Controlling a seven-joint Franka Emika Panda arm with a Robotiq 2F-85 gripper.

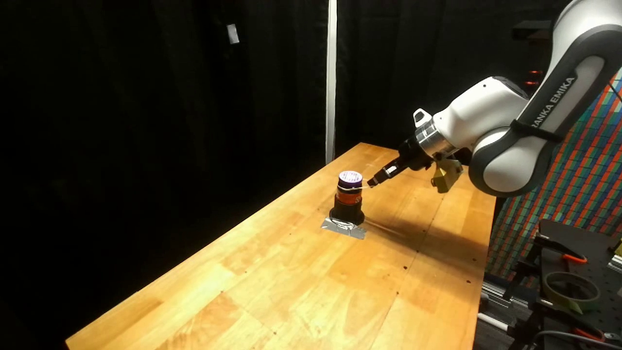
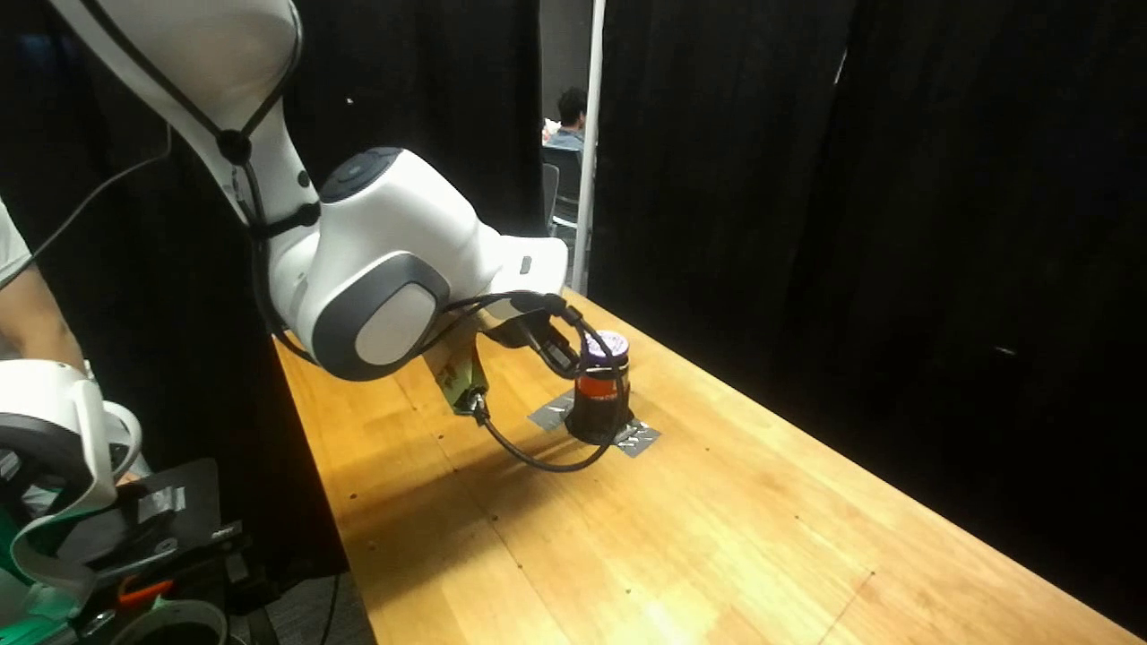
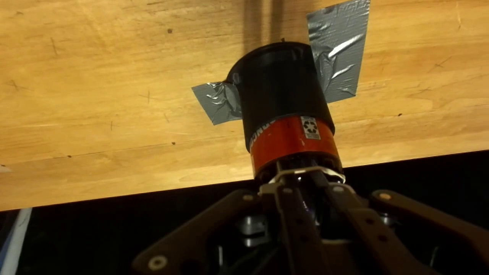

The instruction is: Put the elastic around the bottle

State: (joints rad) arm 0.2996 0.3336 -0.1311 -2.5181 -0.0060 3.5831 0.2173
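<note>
The bottle (image 1: 349, 198) stands upright in a black holder (image 1: 348, 213), its orange-red band and purple-topped dark cap showing. It also shows in an exterior view (image 2: 597, 387) behind a cable and in the wrist view (image 3: 294, 137). The pale elastic (image 1: 360, 188) goes round the bottle's upper part, just above the band, and stretches across to my fingertips. In the wrist view the elastic (image 3: 301, 170) crosses over both fingertips. My gripper (image 3: 300, 175) is partly open, fingers apart, beside the cap. It also shows in both exterior views (image 1: 373, 183) (image 2: 570, 365). The elastic's far side is hidden.
Silver tape (image 1: 343, 228) fixes the holder to the wooden table (image 1: 301, 291), near its curtain-side edge. A cable (image 2: 547, 468) loops from the wrist camera (image 2: 462, 385) in front of the bottle. A black curtain (image 1: 146, 146) hangs along the table.
</note>
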